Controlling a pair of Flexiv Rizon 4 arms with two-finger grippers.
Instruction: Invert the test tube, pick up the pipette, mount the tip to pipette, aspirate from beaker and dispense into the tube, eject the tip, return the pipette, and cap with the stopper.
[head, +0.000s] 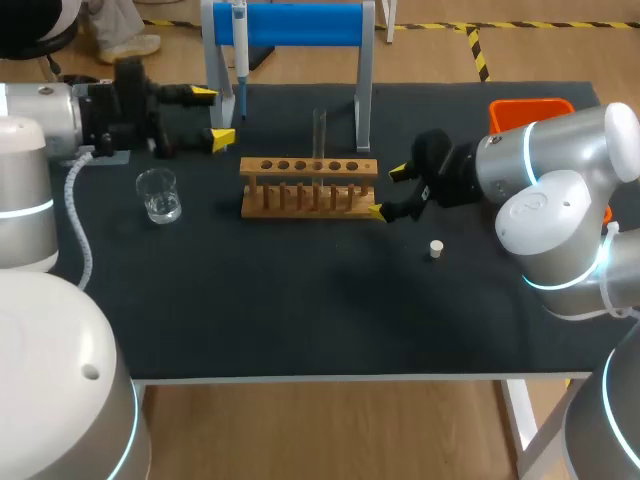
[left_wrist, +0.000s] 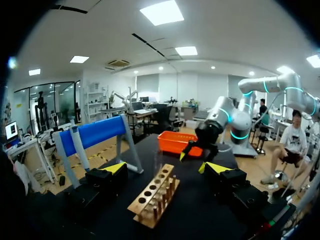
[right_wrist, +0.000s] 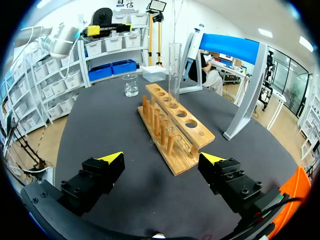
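The head camera sits high behind the robot and looks down on the bench (head: 300, 310). The left wrist camera looks low along the left gripper (left_wrist: 165, 168) across the bench, with the wooden rack (left_wrist: 155, 195) close ahead of it and the right gripper (left_wrist: 192, 161) beyond. The right wrist camera faces the opposite way: the same rack lies just ahead of the right gripper, the left gripper far beyond. All three views share the rack.

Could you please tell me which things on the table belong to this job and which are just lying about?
For the job: test tube, pipette, beaker, stopper.
Not named in the task: wooden rack holding the tube, blue stand holding the pipette, orange bin.
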